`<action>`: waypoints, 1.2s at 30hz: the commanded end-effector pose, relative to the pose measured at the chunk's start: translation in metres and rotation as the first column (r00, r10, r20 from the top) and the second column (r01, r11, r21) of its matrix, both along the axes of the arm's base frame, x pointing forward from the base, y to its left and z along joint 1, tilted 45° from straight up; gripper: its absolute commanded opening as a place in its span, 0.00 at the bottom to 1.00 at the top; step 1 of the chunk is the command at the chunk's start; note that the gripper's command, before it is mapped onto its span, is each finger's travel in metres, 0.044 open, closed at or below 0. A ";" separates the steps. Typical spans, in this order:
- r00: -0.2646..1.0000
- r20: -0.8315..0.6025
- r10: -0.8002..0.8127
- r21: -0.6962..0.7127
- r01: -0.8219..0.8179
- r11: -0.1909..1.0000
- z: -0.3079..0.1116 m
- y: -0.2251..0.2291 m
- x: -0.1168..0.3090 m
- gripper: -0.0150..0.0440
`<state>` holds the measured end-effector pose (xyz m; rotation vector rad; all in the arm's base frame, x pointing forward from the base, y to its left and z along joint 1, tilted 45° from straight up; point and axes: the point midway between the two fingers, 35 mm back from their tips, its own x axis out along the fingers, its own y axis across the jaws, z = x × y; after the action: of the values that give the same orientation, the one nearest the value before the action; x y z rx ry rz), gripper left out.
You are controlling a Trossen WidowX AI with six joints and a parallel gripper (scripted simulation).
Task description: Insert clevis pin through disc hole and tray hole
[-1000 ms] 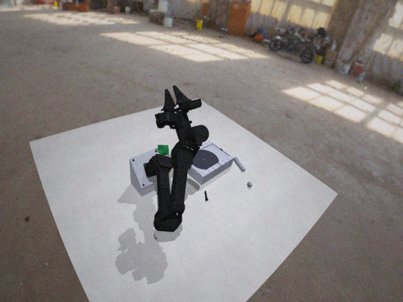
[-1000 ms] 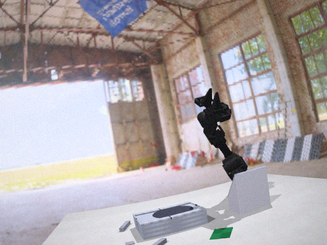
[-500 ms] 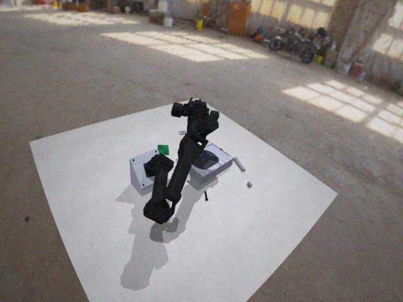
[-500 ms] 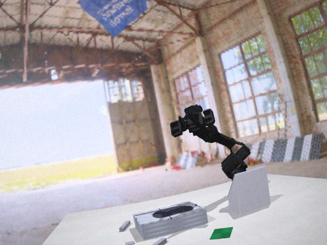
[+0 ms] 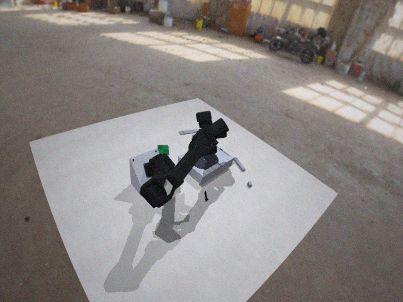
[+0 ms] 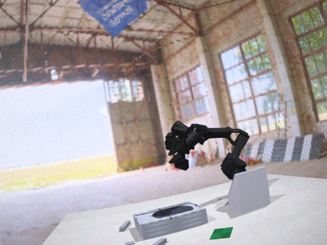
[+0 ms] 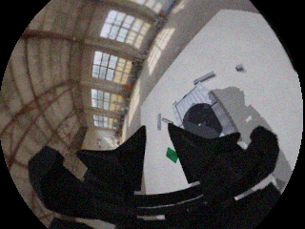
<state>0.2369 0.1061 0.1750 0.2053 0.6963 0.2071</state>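
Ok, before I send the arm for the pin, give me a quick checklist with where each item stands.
1. Pin in sight beside the tray: ok, on the table in the top view.
2. Gripper free of any load: ok, nothing shows between its fingers.
3. Gripper raised off tray and disc: ok, it hangs above them in the exterior view.
4. Disc flat inside the rim: ok, it looks flat.
5. Disc hole lined up with the tray's pin hole: cannot tell, too small to judge.
6. Pin in the wrist view for aiming: not ok, I can't find it there.
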 end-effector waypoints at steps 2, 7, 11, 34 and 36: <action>0.714 -0.217 -0.666 0.077 0.693 0.717 -0.021 -0.091 0.008 0.53; 0.391 -0.261 -0.883 0.081 0.920 0.383 -0.028 -0.138 -0.003 0.53; 0.098 -0.259 -0.961 0.095 0.993 0.075 -0.029 -0.173 -0.018 0.53; -0.345 -0.209 -0.915 0.169 0.909 -0.382 -0.022 -0.225 -0.047 0.53; -0.345 -0.209 -0.915 0.169 0.909 -0.382 -0.024 -0.226 -0.047 0.53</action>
<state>0.1896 -0.1180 0.1523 1.0663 0.2026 -1.5306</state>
